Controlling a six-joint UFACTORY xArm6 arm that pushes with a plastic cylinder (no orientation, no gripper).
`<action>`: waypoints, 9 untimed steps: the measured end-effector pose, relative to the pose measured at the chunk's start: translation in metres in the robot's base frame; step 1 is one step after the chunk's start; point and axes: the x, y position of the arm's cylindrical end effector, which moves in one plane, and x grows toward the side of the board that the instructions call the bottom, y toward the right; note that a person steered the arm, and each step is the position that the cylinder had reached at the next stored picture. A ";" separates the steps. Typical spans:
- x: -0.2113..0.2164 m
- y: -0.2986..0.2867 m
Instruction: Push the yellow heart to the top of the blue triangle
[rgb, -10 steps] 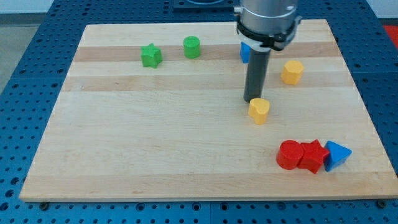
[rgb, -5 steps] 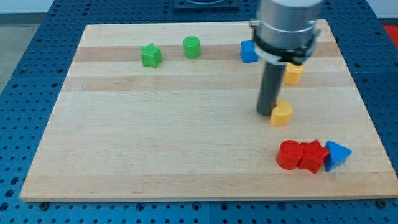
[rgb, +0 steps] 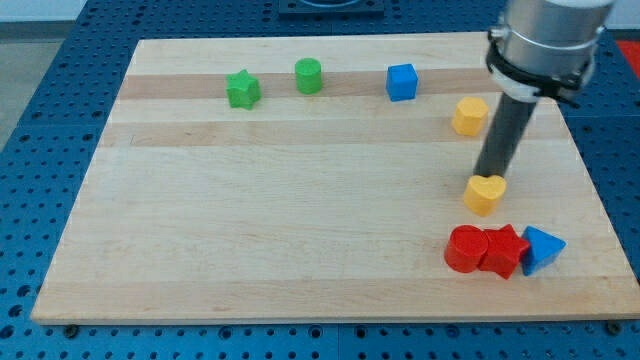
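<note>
The yellow heart (rgb: 484, 194) lies at the right of the wooden board, above the row of red blocks. The blue triangle (rgb: 541, 249) lies at the lower right, the last block in that row, below and to the right of the heart. My tip (rgb: 487, 178) stands at the heart's upper edge, touching it or almost so. The dark rod rises from there up to the arm's grey body at the view's top right.
A red cylinder (rgb: 466, 248) and a red star (rgb: 504, 250) lie against each other just left of the blue triangle. A yellow hexagon (rgb: 469, 116), a blue cube (rgb: 401, 81), a green cylinder (rgb: 308, 76) and a green star (rgb: 242, 89) lie along the view's top.
My tip has moved to the right and slightly down, pushing the yellow heart with it from the board's middle right toward the red and blue row.
</note>
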 end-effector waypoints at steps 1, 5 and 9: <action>-0.006 -0.002; 0.007 -0.016; -0.008 0.011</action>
